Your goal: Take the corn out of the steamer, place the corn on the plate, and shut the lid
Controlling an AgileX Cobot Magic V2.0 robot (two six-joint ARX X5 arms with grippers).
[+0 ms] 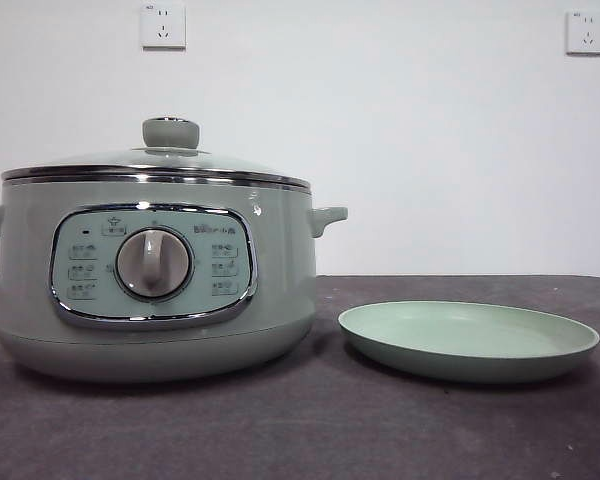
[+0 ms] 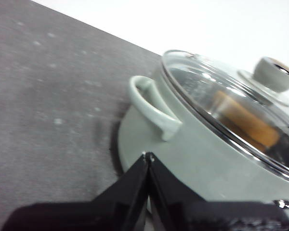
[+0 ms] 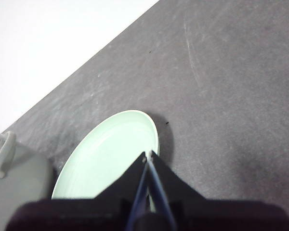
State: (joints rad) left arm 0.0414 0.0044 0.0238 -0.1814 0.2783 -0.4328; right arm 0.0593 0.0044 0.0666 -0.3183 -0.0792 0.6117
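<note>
Under the lid (image 2: 216, 84), the corn (image 2: 243, 120), beyond the left hand's (image 2: 148, 155) pinched-together, empty jaws.

This looks like a robot test room dressed with kitchen goods, not a real kitchen. The steamer (image 1: 155, 275) is the landmark: it stands on a dark grey table (image 1: 310, 430) with a mottled, matte top and no stove, sink or cupboards around it. Behind the steamer rises a plain white wall (image 1: 400, 130), bare except for two white power sockets — one (image 1: 163, 25) above the steamer, another (image 1: 586, 32) far off to its side. Just beside the steamer lies a pale green plate (image 1: 468, 340), its only tableware. Black gripper jaws in both wrist views — mounted cameras looking down at the steamer and plate — mark a staged setup.
</note>
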